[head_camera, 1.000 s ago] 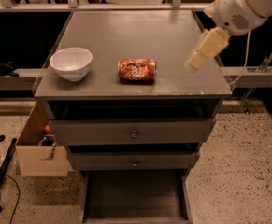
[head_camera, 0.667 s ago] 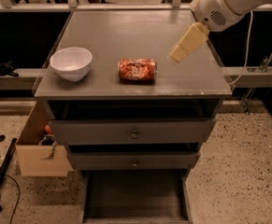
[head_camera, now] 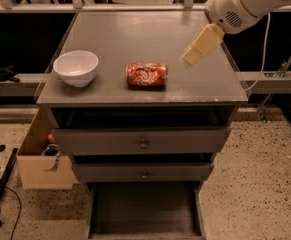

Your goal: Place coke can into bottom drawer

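Observation:
The coke can (head_camera: pixel 146 75), red-orange with white lettering and dented, lies on its side on the grey cabinet top (head_camera: pixel 135 34), right of centre near the front. The gripper (head_camera: pixel 189 59) hangs from the white arm at the upper right. It sits above the cabinet top, to the right of the can and apart from it. The bottom drawer (head_camera: pixel 144 211) is pulled out at the foot of the cabinet, a shallow dark tray with nothing in it.
A white bowl (head_camera: pixel 76 67) stands on the cabinet top left of the can. Two grey drawers with round knobs (head_camera: pixel 143 144) are partly pulled out. A cardboard box (head_camera: pixel 40 159) stands on the floor to the left. A railing runs behind.
The gripper has moved left, closer to the can. The can, bowl and drawers have not moved.

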